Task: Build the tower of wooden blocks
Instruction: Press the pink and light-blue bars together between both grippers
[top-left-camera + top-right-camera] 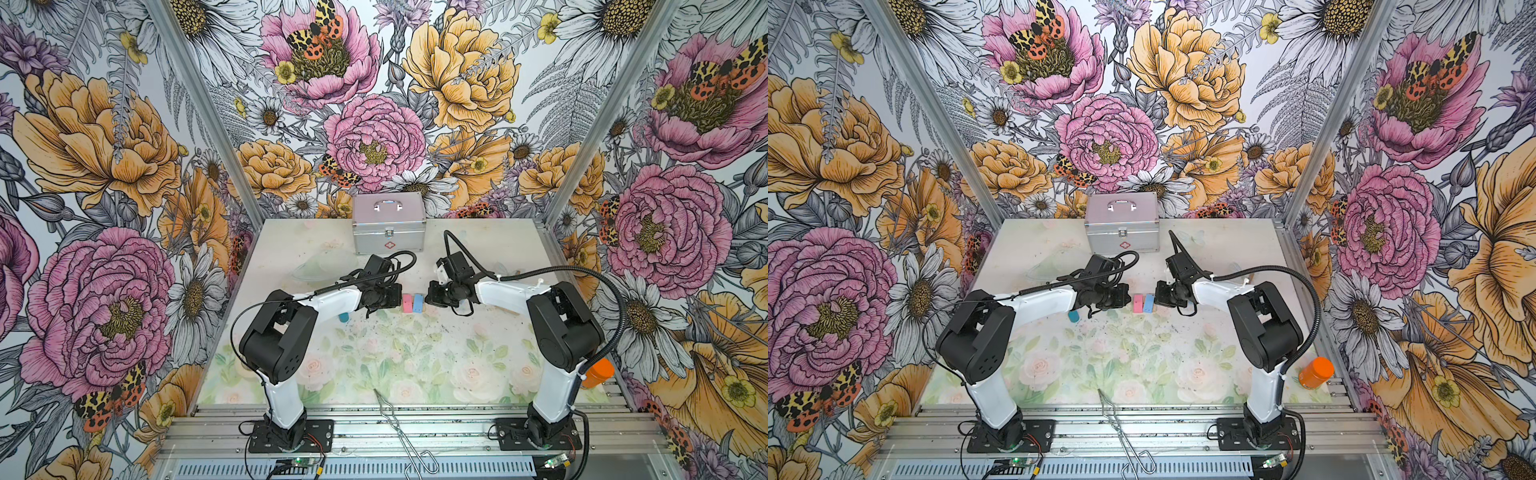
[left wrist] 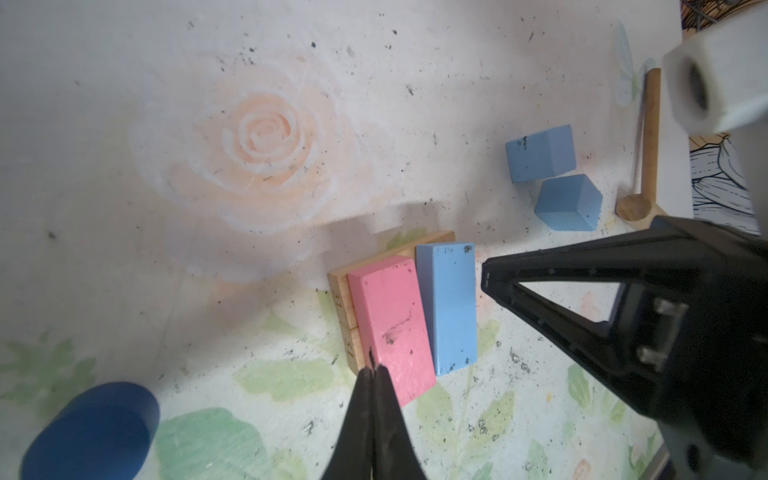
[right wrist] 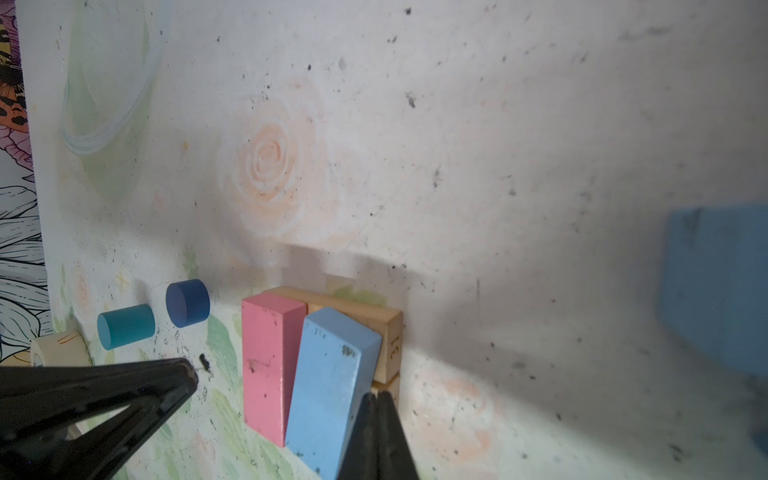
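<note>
Both my jaws are sitting pinched together and empty, one on each side of the stack.
My left gripper is nosing at the pink slab. My right gripper is at the blue slab, which is leaning askew beside the pink one. Both slabs are lying on tan planks mid-worktop. Light blue cubes are sitting further toward the right edge, a dark blue cylinder and a teal cylinder toward the left.
</note>
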### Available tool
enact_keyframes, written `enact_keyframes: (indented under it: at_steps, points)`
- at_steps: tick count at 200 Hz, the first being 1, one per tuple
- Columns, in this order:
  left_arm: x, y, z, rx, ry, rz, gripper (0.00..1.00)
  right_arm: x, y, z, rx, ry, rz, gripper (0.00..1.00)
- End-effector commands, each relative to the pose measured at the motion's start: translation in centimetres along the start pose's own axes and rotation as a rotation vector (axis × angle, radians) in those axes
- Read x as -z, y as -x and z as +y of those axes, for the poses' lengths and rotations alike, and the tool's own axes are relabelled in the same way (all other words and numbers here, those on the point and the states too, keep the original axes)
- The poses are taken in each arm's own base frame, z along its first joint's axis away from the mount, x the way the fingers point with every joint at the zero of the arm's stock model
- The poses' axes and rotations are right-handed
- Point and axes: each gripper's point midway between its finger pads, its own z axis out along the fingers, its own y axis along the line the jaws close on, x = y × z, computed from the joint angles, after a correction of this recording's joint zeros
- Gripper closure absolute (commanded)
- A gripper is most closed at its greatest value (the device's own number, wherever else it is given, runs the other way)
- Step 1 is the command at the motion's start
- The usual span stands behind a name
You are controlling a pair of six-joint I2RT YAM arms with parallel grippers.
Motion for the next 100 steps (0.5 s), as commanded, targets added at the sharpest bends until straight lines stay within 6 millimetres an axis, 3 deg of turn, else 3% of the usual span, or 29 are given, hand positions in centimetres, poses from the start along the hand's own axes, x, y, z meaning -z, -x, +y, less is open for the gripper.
enact_keyframes:
  at_steps: [1, 100]
  points:
    - [-0.2, 0.6, -0.7, 0.002, -0.021, -0.007, 1.00, -0.5, 0.2, -0.2, -0.011, 0.010, 0.001, 1.00]
    - [-1.7, 0.2, -0.3, 0.008, -0.012, 0.025, 1.00, -0.4, 0.5, 0.1, -0.006, 0.014, -0.006, 1.00]
